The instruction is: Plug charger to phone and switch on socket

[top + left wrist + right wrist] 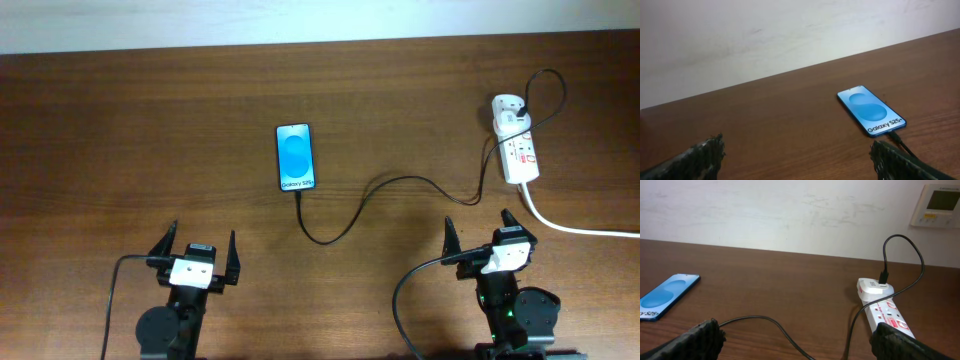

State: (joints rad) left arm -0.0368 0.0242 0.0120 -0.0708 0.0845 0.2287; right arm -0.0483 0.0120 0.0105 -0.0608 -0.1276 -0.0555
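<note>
The phone [296, 156] lies flat in the middle of the table, blue screen lit, dark text at its near end; it also shows in the left wrist view [870, 111] and the right wrist view [666, 296]. The thin black charger cable [372, 197] runs from the phone's near end, where its plug tip [297, 197] sits at the port, to a white adapter on the socket [517, 142] at the right. The socket also shows in the right wrist view [885, 312]. My left gripper [196, 250] is open and empty, below the phone. My right gripper [481, 232] is open and empty, just below the socket.
A thick white cord [575, 225] trails from the socket to the right edge. The cable loops across the table between the phone and my right gripper [785, 332]. A white wall stands behind the table, with a thermostat panel [937, 205].
</note>
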